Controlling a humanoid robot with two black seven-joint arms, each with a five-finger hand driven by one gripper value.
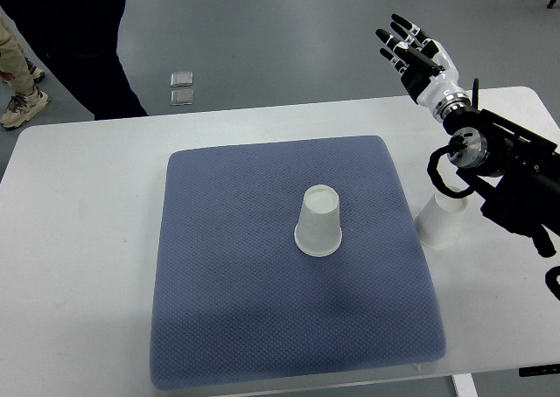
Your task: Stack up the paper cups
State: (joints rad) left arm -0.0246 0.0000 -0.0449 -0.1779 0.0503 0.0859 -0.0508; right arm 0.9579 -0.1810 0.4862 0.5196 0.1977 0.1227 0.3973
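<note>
A white paper cup (318, 222) stands upside down near the middle of the blue-grey mat (227, 327). A second white paper cup (440, 221) stands upside down on the white table just right of the mat, partly hidden under my right forearm. My right hand (411, 49) is raised beyond the table's far right corner, fingers spread and holding nothing, well away from both cups. My left arm does not show.
The white table (79, 205) carries the mat. A person's legs and shoes (22, 100) stand on the floor at the far left. Two small clear objects (182, 87) lie on the floor beyond the table's far edge.
</note>
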